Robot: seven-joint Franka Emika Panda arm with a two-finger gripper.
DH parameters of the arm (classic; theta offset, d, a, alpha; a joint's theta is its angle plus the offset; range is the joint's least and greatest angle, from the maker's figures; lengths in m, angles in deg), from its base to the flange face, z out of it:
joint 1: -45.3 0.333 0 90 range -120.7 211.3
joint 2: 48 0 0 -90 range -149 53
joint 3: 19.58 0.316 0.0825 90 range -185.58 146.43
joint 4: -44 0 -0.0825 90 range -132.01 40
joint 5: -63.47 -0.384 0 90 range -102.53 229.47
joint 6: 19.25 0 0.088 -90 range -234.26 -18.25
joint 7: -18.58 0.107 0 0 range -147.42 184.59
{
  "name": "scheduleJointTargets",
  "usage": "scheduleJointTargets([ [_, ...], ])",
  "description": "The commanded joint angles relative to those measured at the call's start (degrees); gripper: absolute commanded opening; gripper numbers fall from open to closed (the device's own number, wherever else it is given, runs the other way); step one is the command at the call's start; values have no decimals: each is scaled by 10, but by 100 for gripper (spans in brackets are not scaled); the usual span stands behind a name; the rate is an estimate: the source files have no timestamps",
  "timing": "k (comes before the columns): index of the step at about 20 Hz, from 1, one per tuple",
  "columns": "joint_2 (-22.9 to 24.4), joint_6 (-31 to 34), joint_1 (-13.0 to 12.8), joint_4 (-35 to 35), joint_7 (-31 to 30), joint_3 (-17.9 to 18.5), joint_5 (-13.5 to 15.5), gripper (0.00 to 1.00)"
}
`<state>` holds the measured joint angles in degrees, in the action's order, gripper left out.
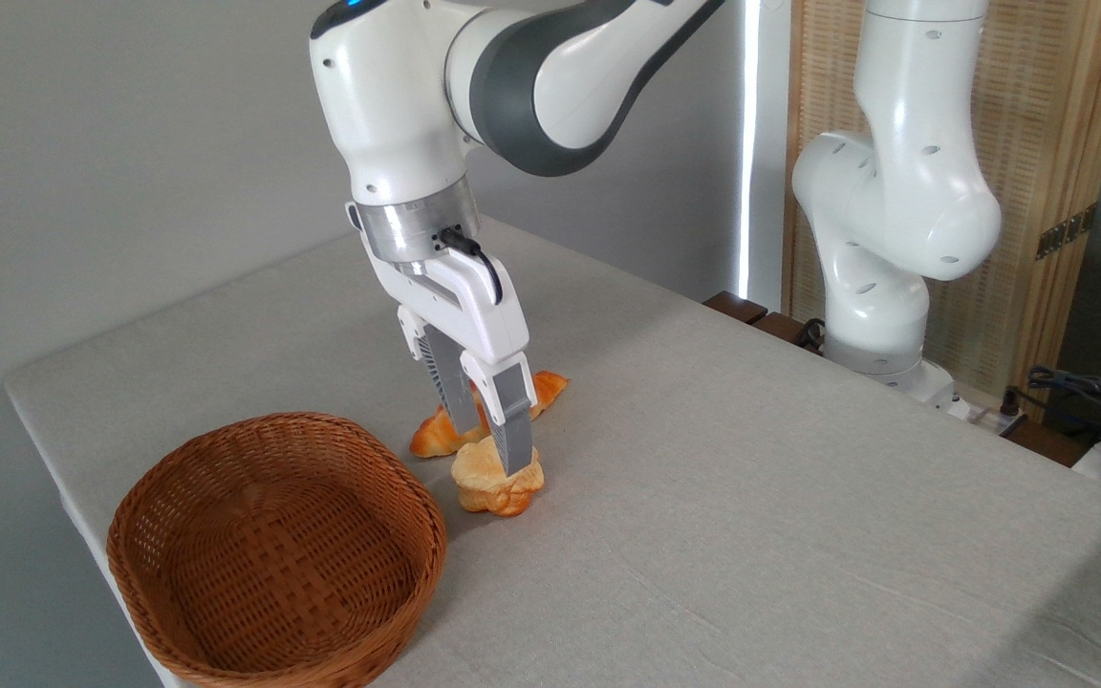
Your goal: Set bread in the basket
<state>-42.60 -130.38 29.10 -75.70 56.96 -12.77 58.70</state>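
The bread (498, 485), a small pale-golden bun with a darker orange base, rests on the table just right of the basket (273, 549). The basket is an oval brown wicker one with low sides and nothing inside it. My gripper (491, 451) reaches down over the bun with its fingers spread apart, open. Both fingers still hover above the bun. The bun sits on the cloth, not lifted.
A longer orange-brown croissant (436, 435) lies just behind the bun, partly hidden by my fingers. The table (751, 497) has a grey cloth; its left edge runs close beside the basket. My arm's white base (880, 315) stands at the far right edge.
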Motion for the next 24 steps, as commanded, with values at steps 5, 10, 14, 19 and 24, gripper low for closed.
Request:
scheduleJointTargets([
  [5, -8, -20, -8, -29, 15, 4, -2, 100],
  [10, -15, -28, -9, -29, 14, 4, -2, 100],
  [14, -20, -28, -9, -31, 31, 3, 2, 88],
  [19, -20, -27, -9, -31, 40, 3, 14, 33],
  [24, -19, -26, -9, -31, 43, 3, 15, 30],
])
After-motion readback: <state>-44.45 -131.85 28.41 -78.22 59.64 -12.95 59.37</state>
